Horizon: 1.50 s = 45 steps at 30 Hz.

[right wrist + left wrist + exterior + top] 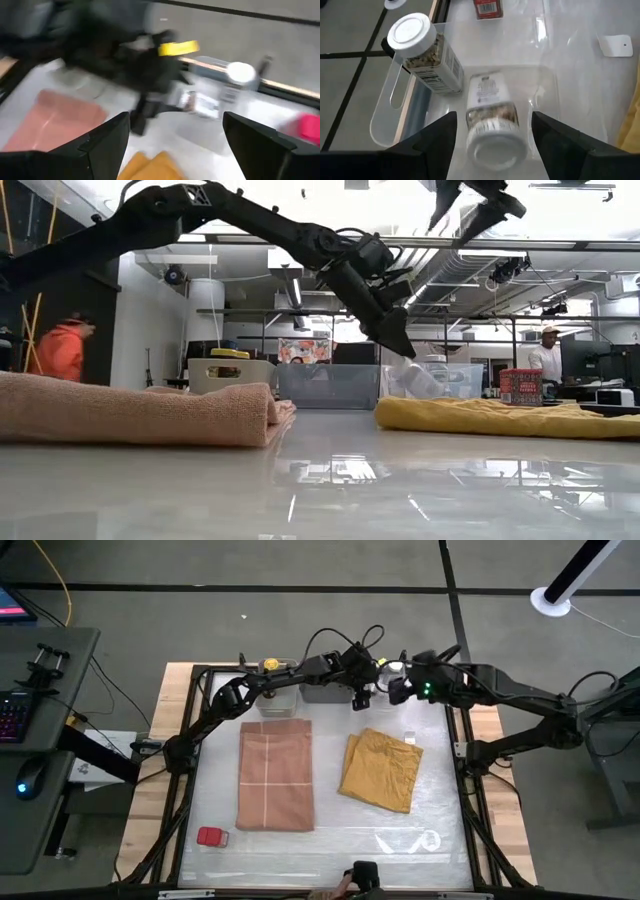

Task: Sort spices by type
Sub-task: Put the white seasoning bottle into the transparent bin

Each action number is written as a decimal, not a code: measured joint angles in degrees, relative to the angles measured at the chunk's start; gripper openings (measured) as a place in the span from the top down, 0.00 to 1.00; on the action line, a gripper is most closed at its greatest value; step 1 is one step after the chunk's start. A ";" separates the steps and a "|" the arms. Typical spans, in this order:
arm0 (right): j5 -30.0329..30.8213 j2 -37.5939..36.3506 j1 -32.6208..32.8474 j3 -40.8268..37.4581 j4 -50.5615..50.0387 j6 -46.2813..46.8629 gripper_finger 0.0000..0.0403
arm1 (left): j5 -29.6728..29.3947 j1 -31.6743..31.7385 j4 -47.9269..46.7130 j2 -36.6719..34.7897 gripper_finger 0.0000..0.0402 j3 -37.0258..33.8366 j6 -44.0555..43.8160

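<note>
My left gripper (493, 116) is open over a clear bin (387, 107) at the table's far edge. Its fingers stand on either side of a white-topped shaker (492, 125) that is tilted, cap up, with a gap on each side. A second shaker (427, 52) leans against the bin's wall. One red tin (487, 7) stands beyond the bin, and another (212, 837) sits near the table's near left corner. A yellow-lidded jar (230, 355) rests in a bin at the far left. My right gripper (175, 135) is open, raised above the far edge (398, 690).
The folded pink cloth (275, 778) and the mustard cloth (380, 770) lie in the table's middle. A grey bin (325, 692) stands beside the clear one. The two arms (440, 680) are close together at the far edge. People (62, 345) show in the room behind.
</note>
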 joint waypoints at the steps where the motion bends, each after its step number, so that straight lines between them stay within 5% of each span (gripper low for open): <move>1: 0.55 0.00 -0.84 0.00 -1.12 1.27 0.22 | 0.00 0.04 -0.14 0.00 0.41 0.00 0.02; 13: -4.26 -0.02 -8.54 -0.04 -2.99 0.88 0.22 | -1.00 0.21 -0.17 0.00 0.45 0.00 -1.09; 19: -5.79 -0.13 -9.58 -0.04 -3.28 0.44 0.22 | 2.57 -0.12 0.50 0.00 0.45 0.00 -7.38; 34: -7.43 0.00 -9.67 -0.04 -3.39 0.56 0.22 | 2.49 -0.56 6.29 1.29 0.45 0.95 -7.62; 40: -8.40 0.00 -9.69 -0.04 -3.55 0.89 0.22 | 1.31 -0.56 0.95 1.18 0.46 0.72 -8.98; 45: -12.21 0.45 -14.11 -0.05 -3.50 -0.33 0.22 | 2.14 0.60 -8.62 -6.77 0.48 0.72 -6.00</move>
